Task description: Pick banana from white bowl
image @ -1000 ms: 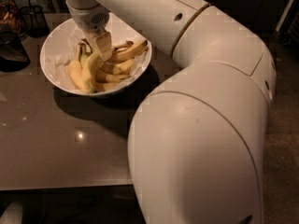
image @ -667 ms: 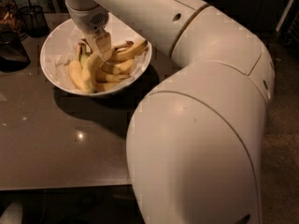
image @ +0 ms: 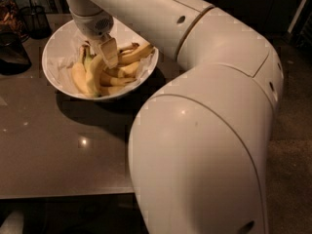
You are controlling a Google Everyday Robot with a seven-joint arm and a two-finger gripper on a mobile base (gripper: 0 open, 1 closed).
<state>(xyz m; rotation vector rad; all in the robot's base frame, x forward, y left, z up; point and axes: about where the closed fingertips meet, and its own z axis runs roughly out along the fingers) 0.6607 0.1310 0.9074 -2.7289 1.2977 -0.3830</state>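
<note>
Glossy white bowl (image: 57, 50) holds curved banana (image: 93, 75), tool (image: 108, 56) just beside.

I see my arm (image: 204, 145): smooth, bulbous cream-white shells, small dark holes; its pale gripper (image: 106, 56) is above the white bowl (image: 56, 52).

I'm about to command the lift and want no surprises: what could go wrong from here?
1. The gripper is down in the white bowl, right beside the banana; other bananas lie against it, so the wrong one may come up or get dragged out.
2. An off-centre pull could tip or slide the bowl toward the wire-mesh cup.
</note>
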